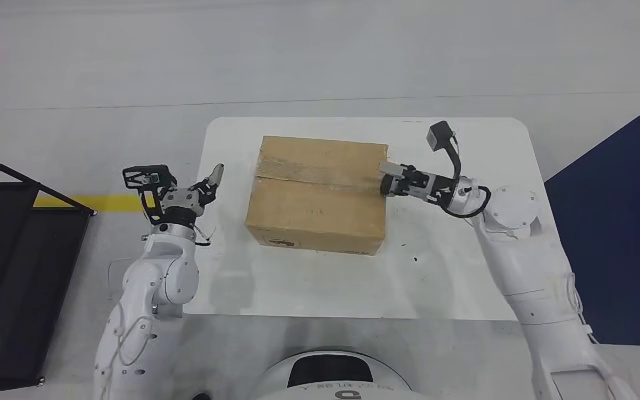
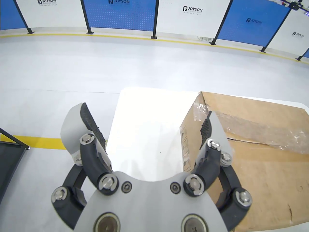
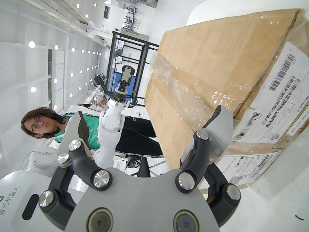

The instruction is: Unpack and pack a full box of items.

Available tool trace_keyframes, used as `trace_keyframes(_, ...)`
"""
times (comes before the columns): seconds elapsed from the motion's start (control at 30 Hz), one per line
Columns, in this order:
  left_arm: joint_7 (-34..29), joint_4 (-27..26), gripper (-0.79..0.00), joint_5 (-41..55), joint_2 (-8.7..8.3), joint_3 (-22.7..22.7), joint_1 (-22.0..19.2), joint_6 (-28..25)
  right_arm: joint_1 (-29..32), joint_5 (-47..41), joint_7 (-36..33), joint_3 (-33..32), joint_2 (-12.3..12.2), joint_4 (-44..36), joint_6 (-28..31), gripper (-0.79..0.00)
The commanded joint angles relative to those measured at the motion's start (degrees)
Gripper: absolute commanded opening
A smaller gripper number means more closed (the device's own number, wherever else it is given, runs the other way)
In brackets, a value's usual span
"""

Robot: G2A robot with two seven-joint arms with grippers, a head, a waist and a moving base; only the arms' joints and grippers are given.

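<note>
- The cardboard box (image 1: pixel 318 195) sits near the middle of the white table (image 1: pixel 450 285). Its top flaps are closed, and a strip of clear tape (image 1: pixel 320 172) runs along the seam.
- The right gripper (image 1: pixel 388 177) is at the box's right-hand end, level with its upper edge, where the taped seam reaches that edge.
- In the right wrist view, the right gripper (image 3: pixel 149 114) has its fingers spread wide with nothing between them. One fingertip (image 3: pixel 221 113) lies over the crinkled tape (image 3: pixel 183 90) at the top edge; whether it touches cannot be told. The other finger hangs in open air, off the box.
- The end wall of the box (image 3: pixel 217 56) just below that fingertip carries white printed labels (image 3: pixel 277 102).
- The right arm comes in from the table's right side, with its forearm low over the tabletop and its wrist pointing at the box.
- The left gripper (image 1: pixel 190 180) hangs over the table's left edge, near the box's left wall but apart from it.
- In the left wrist view, the left gripper (image 2: pixel 147 112) is also spread and empty. Bare tabletop (image 2: pixel 144 126) shows between its fingers, and the box (image 2: pixel 260 175) lies just beyond one of them.
- The left arm rises from the near left corner of the table, bent at the elbow.
</note>
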State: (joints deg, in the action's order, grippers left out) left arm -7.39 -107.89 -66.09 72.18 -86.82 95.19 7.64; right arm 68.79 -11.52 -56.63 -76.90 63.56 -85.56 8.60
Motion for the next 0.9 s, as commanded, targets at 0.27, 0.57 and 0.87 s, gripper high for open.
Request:
trace_keyframes(0.27, -0.4, 1.2, 0.0, -2.4, 0.02, 0.9, 0.1, -1.6, -1.7, 0.7, 0.4, 1.8, 0.0, 1.2, -0.9, 0.0)
trace_keyframes(0.57, -1.8, 9.7, 0.0, 24.5, 0.99, -1.0, -3.8, -9.9, -1.9, 0.9, 0.5, 2.7, -0.1, 1.3, -1.2, 0.0)
trace_keyframes(0.87, -10.7, 19.2, -0.043, 46.3, 1.06, -2.7, -8.9, -18.7, -2.5, 0.9, 0.7, 3.3, -0.2, 2.1, -1.4, 0.0)
